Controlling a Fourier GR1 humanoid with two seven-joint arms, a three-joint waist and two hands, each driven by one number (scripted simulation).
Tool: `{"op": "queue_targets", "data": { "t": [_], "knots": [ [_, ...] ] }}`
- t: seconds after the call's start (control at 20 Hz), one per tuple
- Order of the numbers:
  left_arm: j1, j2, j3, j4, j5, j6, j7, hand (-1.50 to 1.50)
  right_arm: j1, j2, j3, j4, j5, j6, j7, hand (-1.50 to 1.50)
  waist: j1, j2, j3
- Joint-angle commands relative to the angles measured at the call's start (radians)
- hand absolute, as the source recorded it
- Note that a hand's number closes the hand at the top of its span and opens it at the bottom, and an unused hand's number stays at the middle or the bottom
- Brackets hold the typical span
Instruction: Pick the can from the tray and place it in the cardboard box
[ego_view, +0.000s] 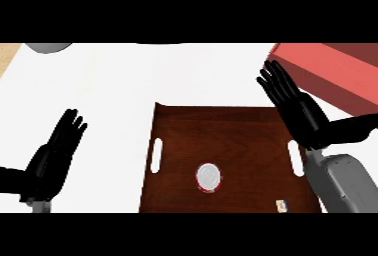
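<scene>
Right robot hand (301, 111) hides tray (221, 125) corner; box (332, 70) cropped.

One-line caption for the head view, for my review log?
The can stands untouched on the brown tray; left hand and right hand open, the right near the red box.

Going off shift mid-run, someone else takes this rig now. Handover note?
Left hand: open, fingers up, resting over the counter left of the tray, holding nothing.
Right hand: open, fingers straight, at the tray's right edge near the box, holding nothing.
Can: upright on the tray, lower middle, no hand on it.
Box: reddish, upper right, past the tray's far right corner.
Done: nothing yet.
Left: grasp the can, lift it, place it in the box.
</scene>
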Motion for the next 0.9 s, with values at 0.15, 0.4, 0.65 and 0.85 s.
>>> {"op": "queue_targets", "data": {
  "t": [0.15, 0.4, 0.65, 0.85],
  "knots": [
    [-0.105, 0.131, -0.033, -0.023, -0.176, -0.027, -0.046, 0.00, -0.115, -0.126, -0.086, -0.198, 0.055, -0.069, 0.081, -1.50, -0.035, -0.055, -0.037],
    [-0.164, 0.177, -0.085, -0.049, -0.248, -0.071, -0.056, 0.00, -0.095, -0.355, -0.060, -0.260, 0.274, -0.054, 0.182, -1.50, -0.033, -0.049, -0.037],
    [-0.182, 0.122, -0.140, 0.004, -0.312, -0.066, -0.089, 0.00, 0.019, -0.378, -0.012, -0.417, 0.406, -0.016, 0.060, -1.50, -0.009, -0.043, -0.036],
    [-0.251, 0.129, -0.097, 0.077, -0.284, -0.106, -0.105, 0.00, 0.014, -0.426, 0.048, -0.451, 0.556, 0.019, 0.010, -1.50, 0.000, -0.039, -0.036]
  ]
}}
